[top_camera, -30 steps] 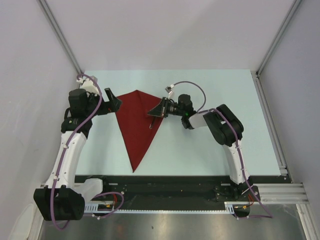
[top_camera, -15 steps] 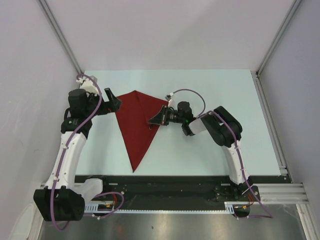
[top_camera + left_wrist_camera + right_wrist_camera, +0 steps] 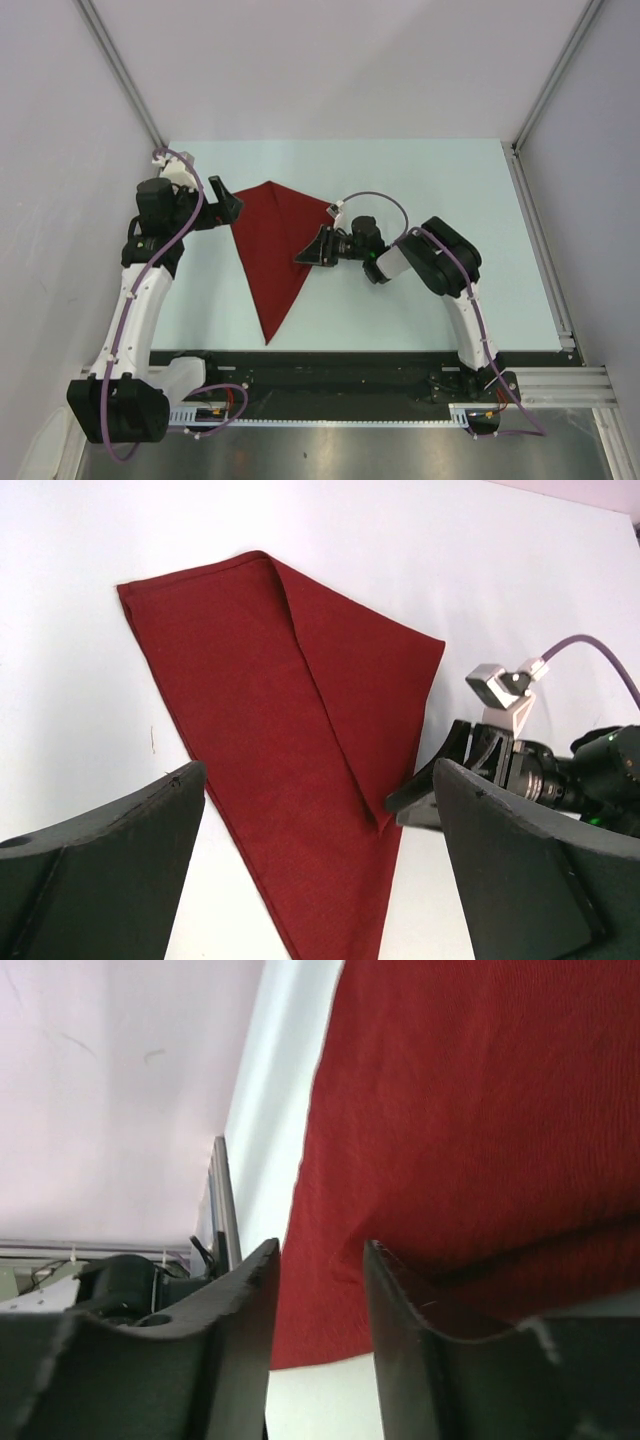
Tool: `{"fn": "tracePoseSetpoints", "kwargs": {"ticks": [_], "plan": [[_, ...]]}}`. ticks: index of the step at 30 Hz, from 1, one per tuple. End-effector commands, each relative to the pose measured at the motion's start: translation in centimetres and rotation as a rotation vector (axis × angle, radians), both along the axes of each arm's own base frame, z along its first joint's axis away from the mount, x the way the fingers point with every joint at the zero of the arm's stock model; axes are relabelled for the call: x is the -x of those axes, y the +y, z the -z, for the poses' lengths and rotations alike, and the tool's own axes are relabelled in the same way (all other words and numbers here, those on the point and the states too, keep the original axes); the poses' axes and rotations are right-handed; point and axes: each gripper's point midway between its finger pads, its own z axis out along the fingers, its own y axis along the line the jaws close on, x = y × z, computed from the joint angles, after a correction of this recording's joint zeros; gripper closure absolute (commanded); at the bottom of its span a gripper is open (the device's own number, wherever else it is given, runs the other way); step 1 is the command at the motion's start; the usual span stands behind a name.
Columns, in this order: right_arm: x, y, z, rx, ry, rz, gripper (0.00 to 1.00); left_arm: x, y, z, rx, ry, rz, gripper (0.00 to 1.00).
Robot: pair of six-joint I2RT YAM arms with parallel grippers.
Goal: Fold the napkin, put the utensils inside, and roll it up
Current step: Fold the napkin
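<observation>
Red napkin [image 3: 270,250] from above: it lies flat on the pale surface [image 3: 420,170], folded to a long triangle, point toward the arm bases. Left end effector [image 3: 226,200] hangs just off the napkin's far left corner, wide. Right end effector [image 3: 302,254] is down at the napkin's right edge, tips over the cloth.

Left wrist view: both dark fingers [image 3: 110,880] sit far apart at the frame's bottom corners with nothing between them, and the napkin is spread beyond with a fold line running down it. The right end effector meets the napkin's right edge where that fold ends.

Right wrist view: its fingers [image 3: 230,1340] stand a narrow gap apart, low over the napkin's edge, and red cloth shows through the gap.
</observation>
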Motion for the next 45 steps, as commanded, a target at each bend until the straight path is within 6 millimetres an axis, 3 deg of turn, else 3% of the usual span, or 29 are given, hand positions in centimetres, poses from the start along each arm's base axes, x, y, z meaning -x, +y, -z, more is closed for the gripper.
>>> {"fn": "tracePoseSetpoints", "kwargs": {"ticks": [1,11,14,18,20,22,23,24,26,29,36,45], "plan": [[0.4,-0.3,-2.8,-0.017,-0.106,0.009,0.52,0.0,-0.3,-1.8,0.012,-0.063,0.015,0.0],[1.2,-1.2,-6.5,0.102,-0.304,-0.039,0.5,0.0,-0.2,-1.8,0.01,-0.064,0.009,0.0],[2.2,-1.6,-5.1,0.258,-0.364,-0.083,0.5,0.0,-0.2,-1.8,0.007,-0.063,0.008,0.0],[4.0,-1.1,-4.1,0.476,-0.583,-0.1,0.49,0.0,-0.1,-1.7,0.004,-0.061,0.003,0.0],[6.5,0.0,-3.3,0.563,-0.725,-0.165,0.49,-0.1,0.0,-1.6,0.002,-0.059,-0.001,0.0],[6.9,-0.1,-2.8,0.678,-0.867,-0.145,0.49,-0.1,0.0,-1.5,0.001,-0.055,0.0,0.0],[9.3,1.4,-2.9,0.673,-0.933,-0.175,0.49,-0.1,0.1,-1.5,0.0,-0.055,-0.003,0.0],[9.2,0.8,-2.3,0.731,-0.977,-0.138,0.49,-0.2,0.1,-1.4,0.0,-0.052,-0.003,0.0],[11.2,2.2,-3.0,0.715,-1.086,-0.144,0.48,-0.2,0.1,-1.3,0.0,-0.049,-0.003,0.0],[12.2,2.6,-3.1,0.727,-1.192,-0.114,0.48,-0.4,0.0,-0.9,0.002,-0.035,-0.001,0.0],[15.8,3.1,-1.6,0.784,-1.356,-0.148,0.46,-0.4,0.1,-0.9,-0.002,-0.035,-0.006,0.0],[17.8,4.3,-1.1,0.755,-1.448,-0.199,0.44,-0.3,0.0,-0.8,0.0,-0.032,0.0,0.0]]}}
